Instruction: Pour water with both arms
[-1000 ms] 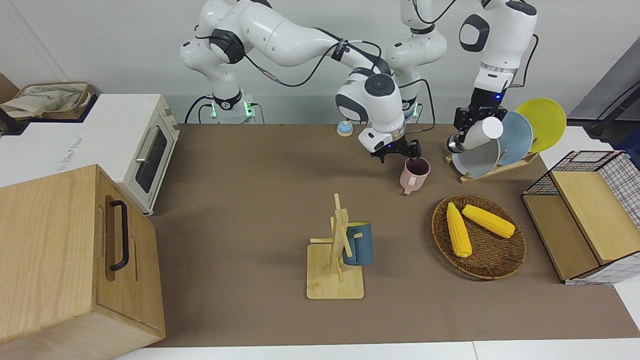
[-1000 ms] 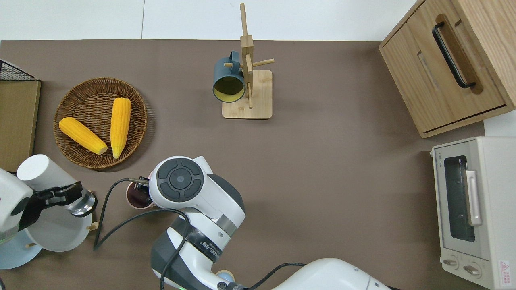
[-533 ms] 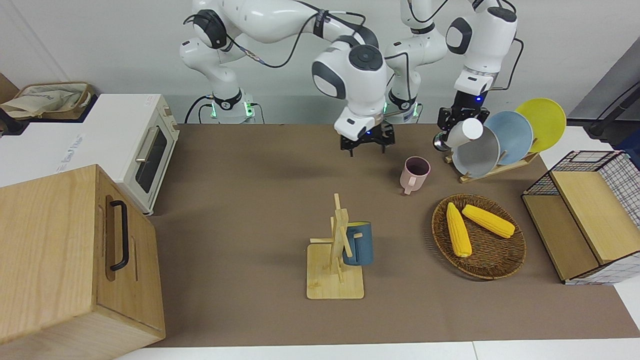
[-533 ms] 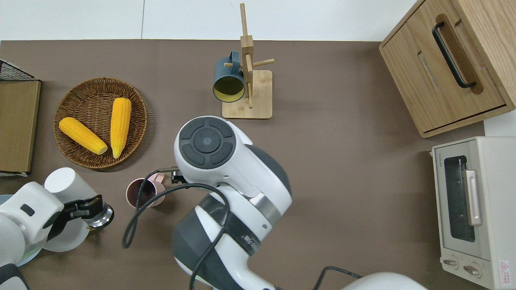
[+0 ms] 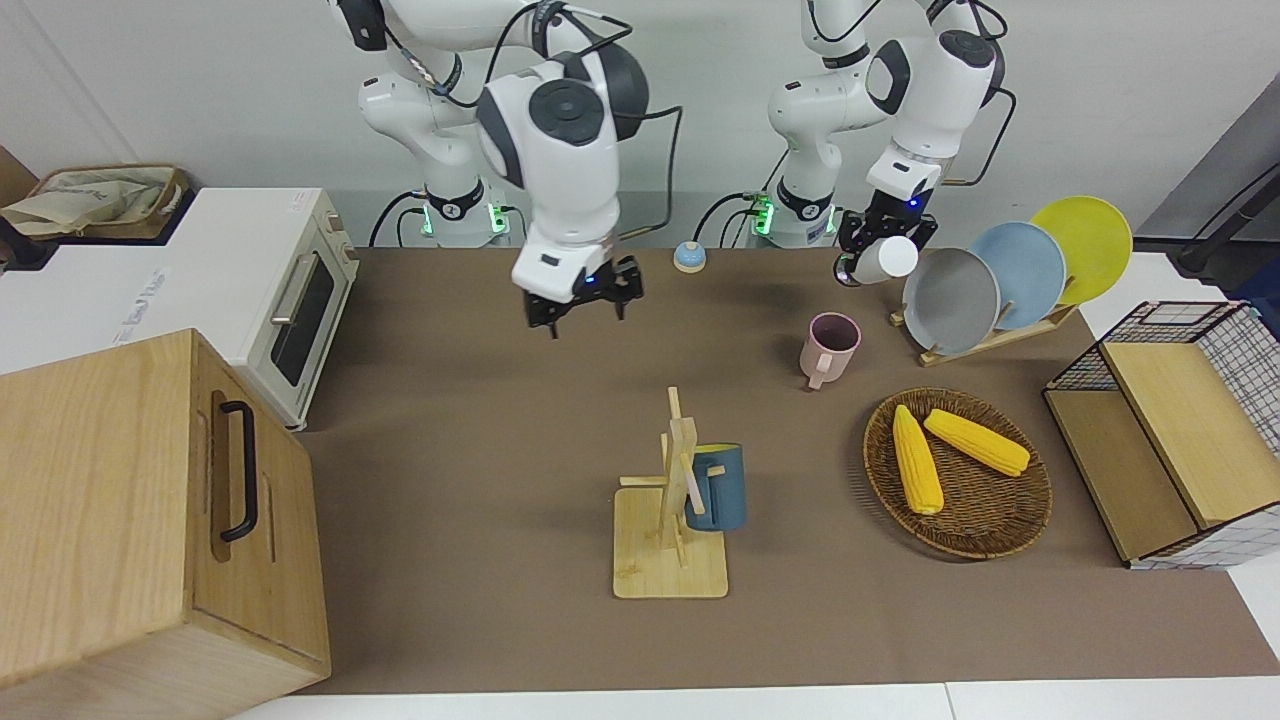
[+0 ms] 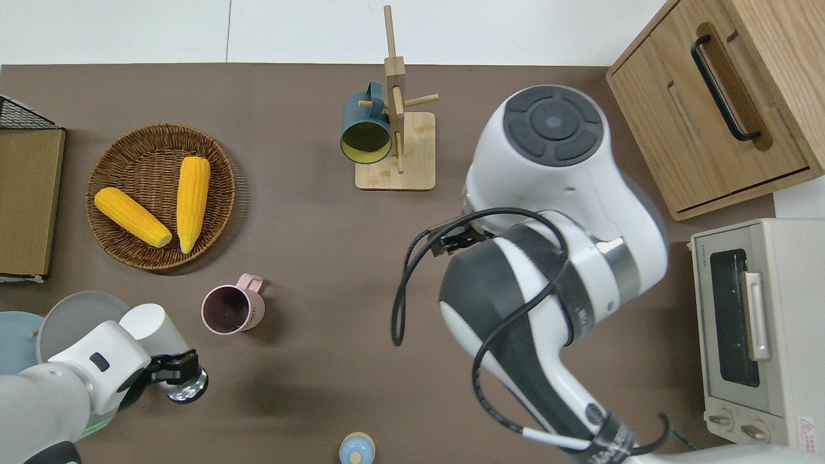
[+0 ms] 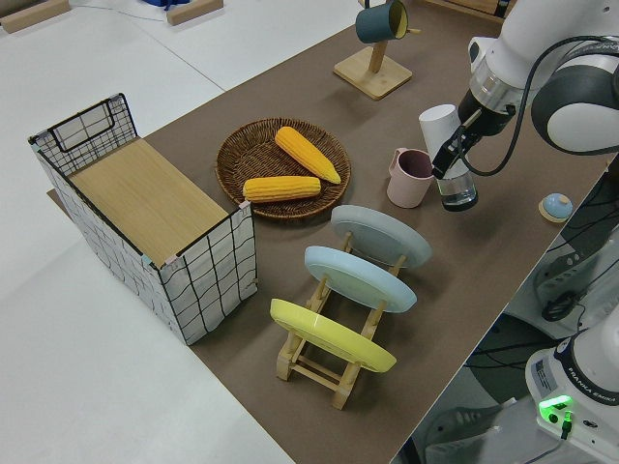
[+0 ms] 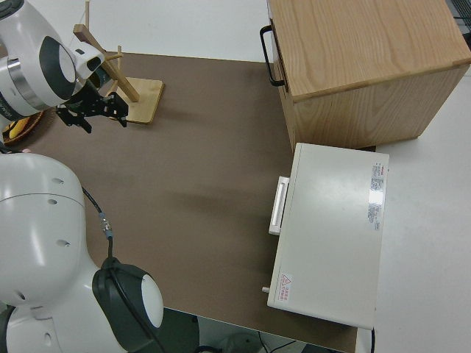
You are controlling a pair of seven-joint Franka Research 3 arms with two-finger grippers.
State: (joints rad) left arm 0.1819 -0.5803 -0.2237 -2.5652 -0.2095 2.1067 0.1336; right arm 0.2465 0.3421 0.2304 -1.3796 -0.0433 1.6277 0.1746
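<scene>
So, what has the left gripper (image 6: 173, 372) got? (desk)

Its fingers are clamped round a white bottle (image 6: 151, 322), held tilted in the air, steel end low. It hangs over bare mat (image 6: 322, 270) just beside the pink mug (image 6: 225, 310), not over the mug's mouth. (photographer)

And the mug itself? (desk)

Upright on the mat, handle pointing away from the robots, nothing touching it. Its inside looks dark; whether there is water in it cannot be told. (photographer)

Where is the other claw? (desk)

The right gripper (image 5: 583, 300) is raised, well apart from the mug toward the right arm's end of the table, fingers spread wide and holding nothing. (photographer)

Which step is this, then? (desk)

By my reading, the drawing back after the pour: the mug stands free, the bottle is beside it but not lined up with it. (photographer)

What does the next move call for? (desk)

Carrying the bottle away from the mug, then setting it down, slowly. Which end of the bottle opens I cannot tell. The free right gripper can go on drawing back from the mug. (photographer)
</scene>
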